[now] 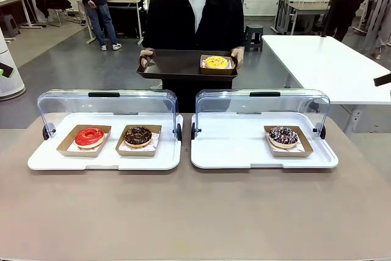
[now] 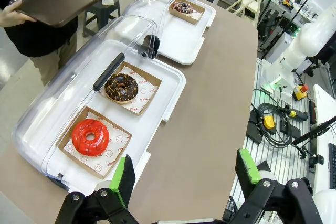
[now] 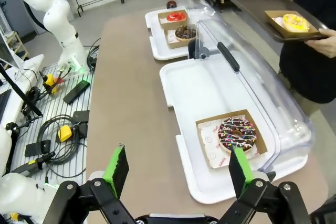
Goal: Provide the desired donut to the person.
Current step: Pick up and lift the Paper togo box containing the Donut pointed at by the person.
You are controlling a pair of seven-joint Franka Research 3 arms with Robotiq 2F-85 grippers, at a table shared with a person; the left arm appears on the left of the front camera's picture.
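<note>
Where the glazed yellow ring donut (image 1: 215, 62) sits, square cardboard (image 1: 217, 71) cradles it.

A yellow-glazed donut (image 1: 215, 62) sits just beside the person's hand (image 1: 237, 57), on a dark brown tray (image 1: 171, 65). Well apart from that hand, on white trays (image 1: 232, 150), lie a glossy red donut (image 1: 90, 137), a chocolate-brown donut (image 1: 137, 135) with pale speckles, and a dark donut (image 1: 283, 136) with multicoloured sprinkles, each in a tan box (image 1: 66, 143).
</note>
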